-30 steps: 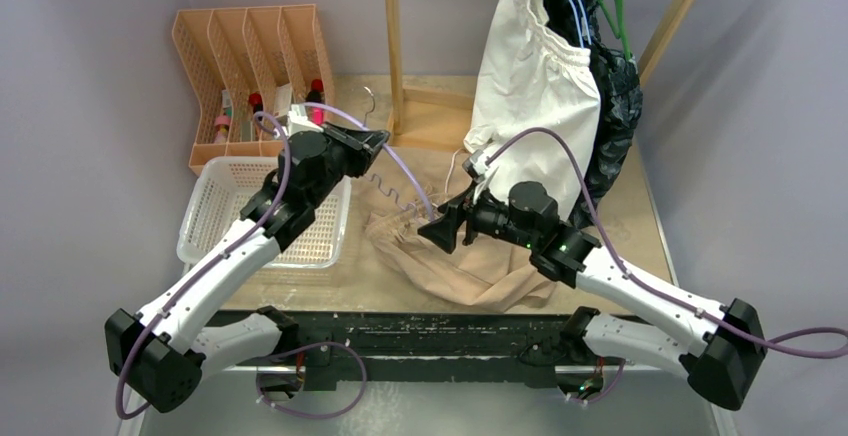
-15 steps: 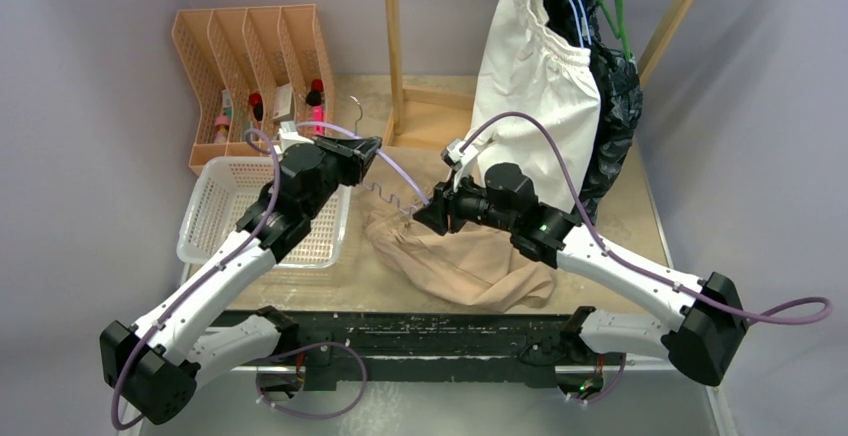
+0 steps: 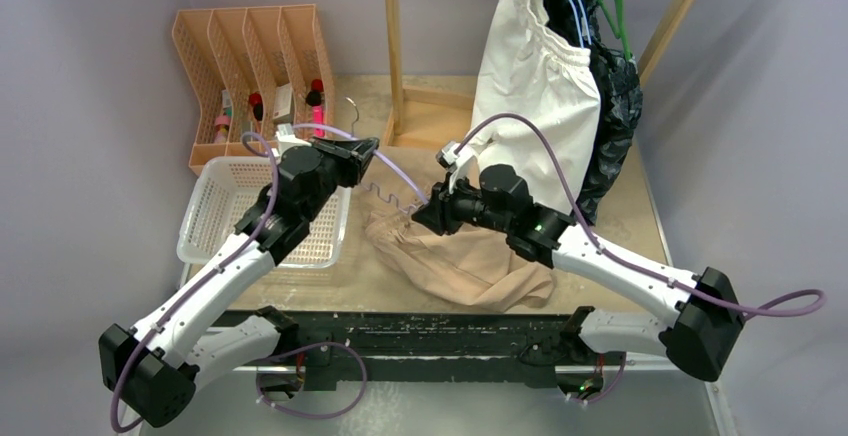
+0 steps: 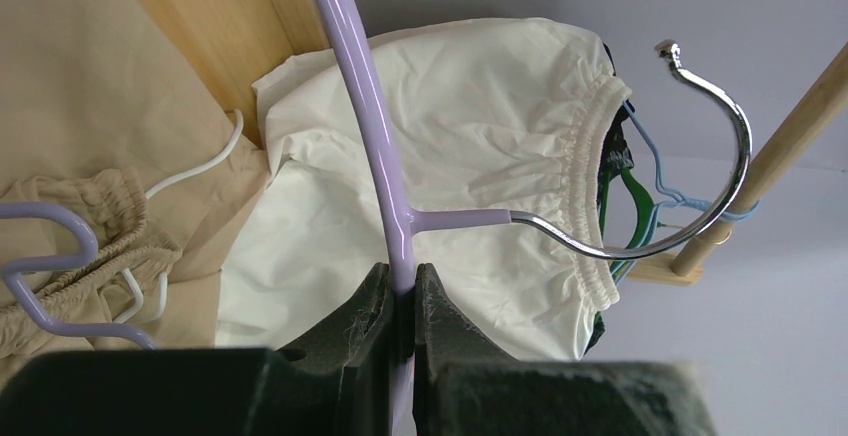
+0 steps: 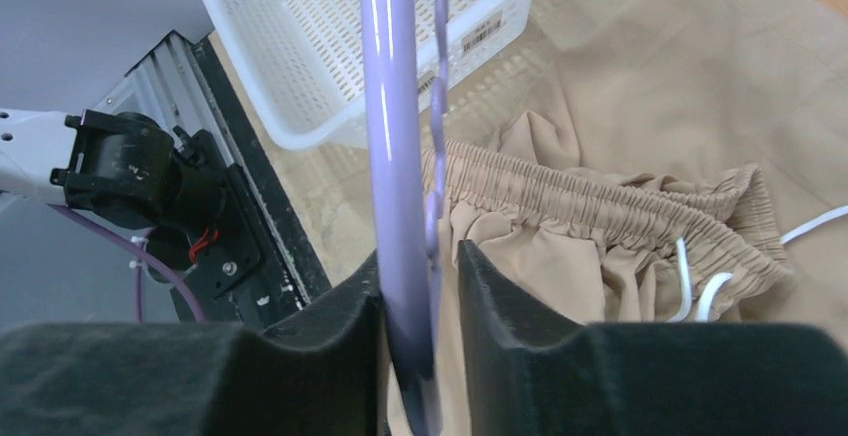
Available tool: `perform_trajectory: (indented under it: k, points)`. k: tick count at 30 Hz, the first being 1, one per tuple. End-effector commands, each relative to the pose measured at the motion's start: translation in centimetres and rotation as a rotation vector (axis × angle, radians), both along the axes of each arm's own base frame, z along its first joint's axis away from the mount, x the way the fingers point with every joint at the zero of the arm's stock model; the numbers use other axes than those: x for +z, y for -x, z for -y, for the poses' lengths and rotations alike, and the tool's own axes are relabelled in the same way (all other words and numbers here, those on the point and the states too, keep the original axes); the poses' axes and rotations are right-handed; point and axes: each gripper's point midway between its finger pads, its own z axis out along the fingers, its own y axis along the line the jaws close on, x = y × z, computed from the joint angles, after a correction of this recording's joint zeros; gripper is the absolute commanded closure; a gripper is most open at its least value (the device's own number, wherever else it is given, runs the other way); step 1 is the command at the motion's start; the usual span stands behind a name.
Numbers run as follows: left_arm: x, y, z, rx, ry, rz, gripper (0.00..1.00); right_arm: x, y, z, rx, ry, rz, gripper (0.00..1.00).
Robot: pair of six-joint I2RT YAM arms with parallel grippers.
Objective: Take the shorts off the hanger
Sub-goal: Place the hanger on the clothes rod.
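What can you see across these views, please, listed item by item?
tan shorts: one, tan, heaped mid-table
white shorts: one, white, hanging on the rack
dark shorts: count unclear, black, behind the white pair
lilac hanger: one, lilac with metal hook, above the tan shorts
other hangers: green and blue, on the rack
wooden rack: one, pale wood, rear
organiser: one, orange, rear left
basket: one, white, left
table: one, beige
left fingers: black, shut on the hanger
right fingers: black, around the hanger, a gap showing
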Motion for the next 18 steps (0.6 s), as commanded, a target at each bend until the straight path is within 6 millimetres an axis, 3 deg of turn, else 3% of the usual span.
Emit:
perform_trajectory:
  k: [1, 5, 7, 11, 13, 15, 18]
  points:
    - [2.7, 0.0, 0.3, -0.012, 0.064, 0.074, 1.0, 1.8, -0.9, -0.5, -0.033, -0.037, 0.05, 0.76]
    - [2.6, 0.1, 0.3, -0.014, 0.054, 0.077, 1.0, 2.1, -0.8, 0.0, -0.049, -0.039, 0.06, 0.97]
    - [2.7, 0.2, 0.5, -0.027, 0.053, 0.095, 0.97, 2.3, -0.7, 0.4, -0.062, -0.048, 0.058, 1.0]
    - [3.0, 0.2, 1.7, -0.091, 0.034, 0.129, 0.55, 2.5, -0.8, 1.7, -0.129, -0.052, 0.043, 1.0]
    - [3.4, 0.2, 2.6, -0.14, -0.004, 0.147, 0.39, 2.4, -0.9, 2.5, -0.172, -0.046, 0.031, 1.0]
    - [3.3, 0.2, 3.3, -0.187, -0.07, 0.148, 0.29, 2.4, -1.0, 3.3, -0.21, -0.04, 0.025, 1.0]
    - [3.0, 0.5, 3.9, -0.248, -0.165, 0.152, 0.21, 2.6, -0.8, 4.8, -0.266, -0.031, 0.014, 1.0]
